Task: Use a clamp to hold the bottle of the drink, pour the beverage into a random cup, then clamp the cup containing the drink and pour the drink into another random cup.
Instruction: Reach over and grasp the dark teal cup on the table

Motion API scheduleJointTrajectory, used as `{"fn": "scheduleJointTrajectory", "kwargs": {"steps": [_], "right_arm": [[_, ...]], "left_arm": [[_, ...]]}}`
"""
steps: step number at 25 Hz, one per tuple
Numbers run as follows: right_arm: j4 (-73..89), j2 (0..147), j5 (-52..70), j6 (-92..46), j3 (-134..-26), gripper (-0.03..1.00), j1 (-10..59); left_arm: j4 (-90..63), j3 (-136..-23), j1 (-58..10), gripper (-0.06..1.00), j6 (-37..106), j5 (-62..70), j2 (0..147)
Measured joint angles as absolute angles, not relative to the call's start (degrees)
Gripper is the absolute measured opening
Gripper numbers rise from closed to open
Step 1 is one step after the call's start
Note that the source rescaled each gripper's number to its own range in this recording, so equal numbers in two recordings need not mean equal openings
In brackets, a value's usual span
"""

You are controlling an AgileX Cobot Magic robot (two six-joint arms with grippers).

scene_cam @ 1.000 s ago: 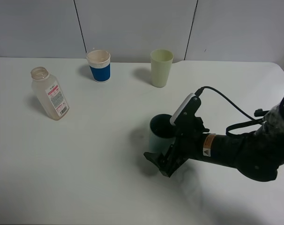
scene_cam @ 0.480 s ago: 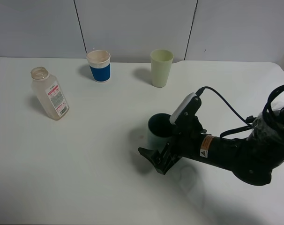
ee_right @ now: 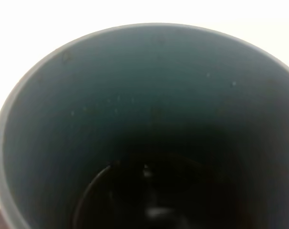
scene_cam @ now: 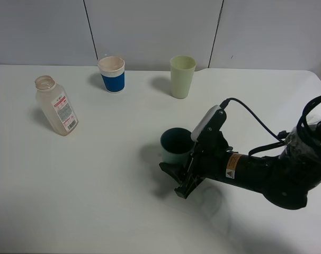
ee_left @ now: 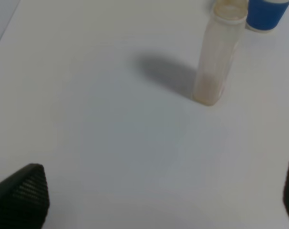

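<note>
A clear plastic bottle with its cap off stands at the table's left; it also shows in the left wrist view. A paper cup with a blue sleeve and a pale green cup stand at the back. My right gripper is shut on a dark teal cup right of the table's middle. The cup's dark inside fills the right wrist view and hides the fingers. My left gripper is open and empty, short of the bottle. The left arm is outside the exterior view.
The white table ends at a grey wall behind the cups. The right arm and its cable lie over the table's right side. The blue-sleeved cup stands just beyond the bottle in the left wrist view.
The dark teal cup has shifted a little to the left with my right gripper. The bottle and the two back cups have not moved.
</note>
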State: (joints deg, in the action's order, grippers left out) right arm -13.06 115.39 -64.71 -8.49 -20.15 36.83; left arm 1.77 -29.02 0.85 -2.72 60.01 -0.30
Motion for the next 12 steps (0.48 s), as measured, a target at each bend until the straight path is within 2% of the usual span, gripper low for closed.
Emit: {"fn": "scheduleJointTrajectory", "kwargs": {"steps": [12], "right_arm": [[-10.03, 114.68, -64.21, -4.36, -19.94, 0.01, 36.83]], "left_arm": [[1.77, -29.02, 0.85, 1.0, -2.72, 60.01, -0.3]]}}
